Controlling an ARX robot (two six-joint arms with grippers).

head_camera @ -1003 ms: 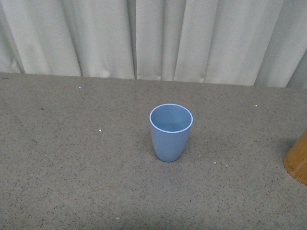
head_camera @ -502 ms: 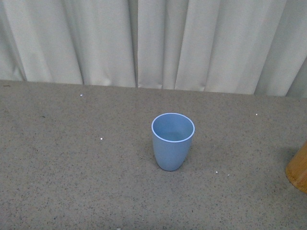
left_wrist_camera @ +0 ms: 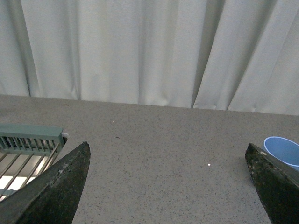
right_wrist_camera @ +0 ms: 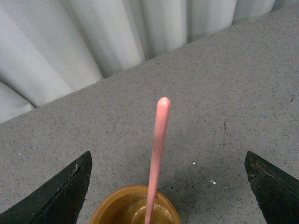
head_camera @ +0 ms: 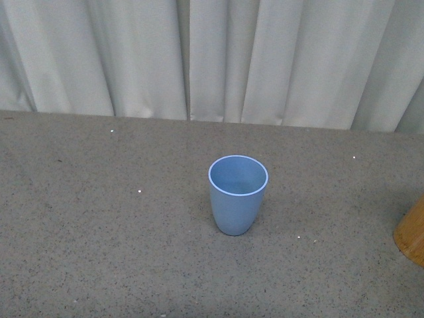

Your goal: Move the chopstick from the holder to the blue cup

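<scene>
Grey speckled tabletop fills the lower part of the front view, running back to a pale pleated curtain that closes off the whole far side. A few small white flecks dot the surface. The blue cup stands upright near the middle of the table, its mouth open and nothing inside it. At the right edge, only a slice of the brown wooden holder shows, well apart from the cup. Neither arm appears in this view.

From the left wrist, the same grey surface and curtain lie ahead. The left gripper is held high and roughly level, looking along the table toward the curtain. Its two dark fingers sit at opposite lower corners, spread wide, with bare table between them. Part of the cup's rim peeks in just beside one finger, and a grey-green slatted grille lies next to the other.

From the right wrist, the camera looks down at a slant onto the holder, which sits close below. The right gripper hangs above it with its dark fingers wide apart and gripping nothing. A pink chopstick stands in the holder, leaning slightly, its rounded tip rising between the fingers and touching neither.
</scene>
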